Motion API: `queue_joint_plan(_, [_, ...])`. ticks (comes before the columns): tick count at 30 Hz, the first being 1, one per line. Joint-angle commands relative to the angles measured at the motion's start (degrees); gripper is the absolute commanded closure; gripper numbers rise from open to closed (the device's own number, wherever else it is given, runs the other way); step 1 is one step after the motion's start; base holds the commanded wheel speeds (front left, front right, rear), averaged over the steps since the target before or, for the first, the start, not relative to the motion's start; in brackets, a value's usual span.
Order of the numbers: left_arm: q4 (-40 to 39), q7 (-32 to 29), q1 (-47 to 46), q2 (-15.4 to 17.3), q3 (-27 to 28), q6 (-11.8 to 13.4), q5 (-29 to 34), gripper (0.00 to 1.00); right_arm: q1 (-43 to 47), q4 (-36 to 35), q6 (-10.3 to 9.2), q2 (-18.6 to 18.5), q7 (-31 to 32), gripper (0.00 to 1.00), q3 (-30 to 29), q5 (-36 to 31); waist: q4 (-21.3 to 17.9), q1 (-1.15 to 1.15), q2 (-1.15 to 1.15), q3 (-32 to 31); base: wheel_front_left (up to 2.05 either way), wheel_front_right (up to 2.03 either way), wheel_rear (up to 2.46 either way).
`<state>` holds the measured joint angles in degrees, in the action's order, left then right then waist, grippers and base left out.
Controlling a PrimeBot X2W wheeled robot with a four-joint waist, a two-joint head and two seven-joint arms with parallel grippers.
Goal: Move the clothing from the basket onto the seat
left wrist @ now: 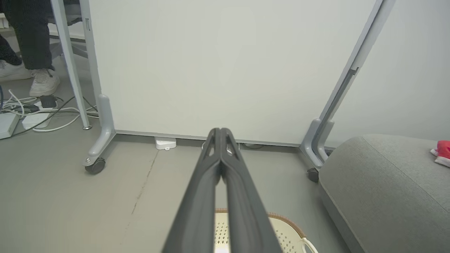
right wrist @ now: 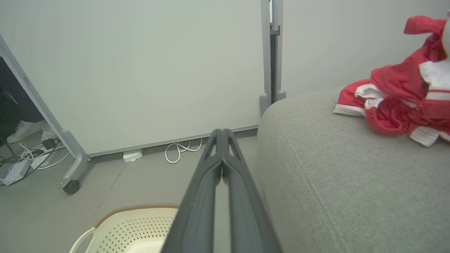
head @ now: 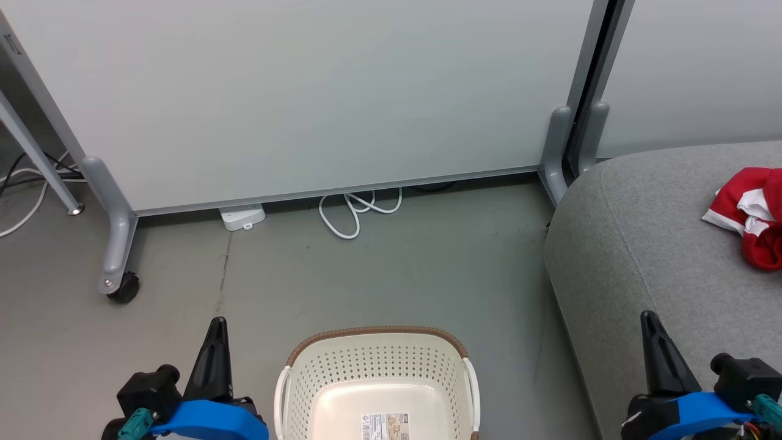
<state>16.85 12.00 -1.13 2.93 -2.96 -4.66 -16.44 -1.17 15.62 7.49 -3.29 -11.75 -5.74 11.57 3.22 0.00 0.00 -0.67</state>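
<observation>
- Cables (head: 351, 211) lie in loops on the floor at the upper middle of the head view. If the robot rolled forward, I think its wheels could catch them.
- The left gripper (head: 217, 327) is at the lower left of the head view, just left of the basket (head: 379, 331). If that arm swung right, it could knock the rim and push the basket away.
- The basket is at the bottom middle. Its floor looks bare, with just a label (head: 385, 426) on it. The near part is cut off by the frame, so something red could hide there and get missed.
- The seat (head: 641, 214) fills the right side. The clothes (head: 754, 214) lie on it in a red and white heap at the far right edge. I cannot tell if the heap is one piece or two.
- The right gripper (head: 649, 318) is at the lower right, over the front of the seat. A low move could drag it on the cloth.
- Both wrist views show the two long fingers pressed together at the tips. Each gripper holds nothing and touches nothing.
</observation>
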Motion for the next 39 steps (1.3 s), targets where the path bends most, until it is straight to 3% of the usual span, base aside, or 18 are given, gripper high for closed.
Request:
queue_joint_plan(1, [-1.0,-0.4,-1.7,0.0,0.4,-0.3,-2.3,1.0,-1.5,-1.0,0.0,-0.1,0.4,1.0,-0.1,2.6,0.0,0.0,0.0,0.0,0.0,0.0,0.0])
queue_joint_plan(20, [-1.8,-4.8,-2.6,0.0,2.6,-0.9,-21.0,1.0,-2.3,-1.7,0.0,0.0,4.6,1.0,0.1,22.5,-0.6,0.0,0.0,0.2,0.0,0.0,0.0])
queue_joint_plan(39, [-2.1,-8.4,-3.4,0.0,4.5,-1.5,-35.3,1.0,-3.2,-1.7,0.0,0.1,8.2,1.0,-0.2,37.8,-1.1,0.0,0.0,0.3,0.0,0.0,0.0])
